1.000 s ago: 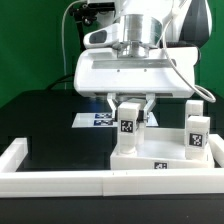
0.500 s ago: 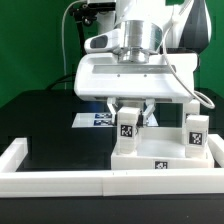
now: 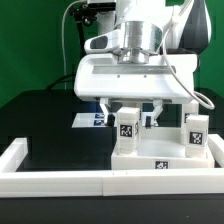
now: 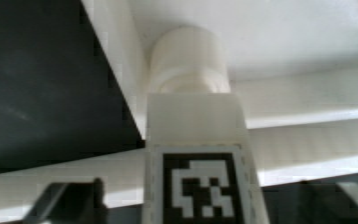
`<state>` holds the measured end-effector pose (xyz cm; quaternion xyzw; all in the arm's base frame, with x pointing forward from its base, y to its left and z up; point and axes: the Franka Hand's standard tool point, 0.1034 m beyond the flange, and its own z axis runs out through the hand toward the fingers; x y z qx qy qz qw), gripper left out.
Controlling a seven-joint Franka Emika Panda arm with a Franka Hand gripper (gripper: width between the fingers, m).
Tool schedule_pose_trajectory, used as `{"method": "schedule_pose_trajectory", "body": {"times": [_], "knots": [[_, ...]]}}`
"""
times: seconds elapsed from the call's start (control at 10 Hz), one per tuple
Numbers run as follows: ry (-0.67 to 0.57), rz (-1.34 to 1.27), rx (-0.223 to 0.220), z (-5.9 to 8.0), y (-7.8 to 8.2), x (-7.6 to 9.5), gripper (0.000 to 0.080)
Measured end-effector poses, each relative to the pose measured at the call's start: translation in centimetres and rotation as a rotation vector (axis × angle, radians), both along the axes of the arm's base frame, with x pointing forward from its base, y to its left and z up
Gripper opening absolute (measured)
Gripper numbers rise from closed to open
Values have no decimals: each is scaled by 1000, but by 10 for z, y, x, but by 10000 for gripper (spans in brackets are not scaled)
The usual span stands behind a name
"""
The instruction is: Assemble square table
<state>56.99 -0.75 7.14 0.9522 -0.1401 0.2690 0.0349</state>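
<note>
Square table (image 3: 150, 160) — slab at lower centre of the exterior view, against the rail (image 3: 60, 182) for bracing. Leg (image 3: 128, 125) upright on a corner — fingers (image 3: 109, 111) apart, flanking it, not clamping.

The square table's slab (image 3: 160, 163) is plain white, with a small black-and-white tag on its near edge. The upright leg blocks, toward the exterior view's left and toward its right, are white with black-and-white tags. The work surface (image 3: 55, 130) is black, bordered by a white rail (image 3: 50, 180). The backdrop (image 3: 30, 45) is green. The arm's gripper (image 3: 127, 110) housing is white, its fingers mostly white with dark tips.
</note>
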Motion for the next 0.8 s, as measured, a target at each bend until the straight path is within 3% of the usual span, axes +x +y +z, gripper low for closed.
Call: {"method": "schedule_pose_trajectory", "body": {"times": [0.1, 0.4, 0.8], "knots": [[0, 0, 0, 0, 0, 0, 625], [1, 2, -1, 1, -1, 0, 648], [-3, 21, 22, 41, -8, 4, 649]]}}
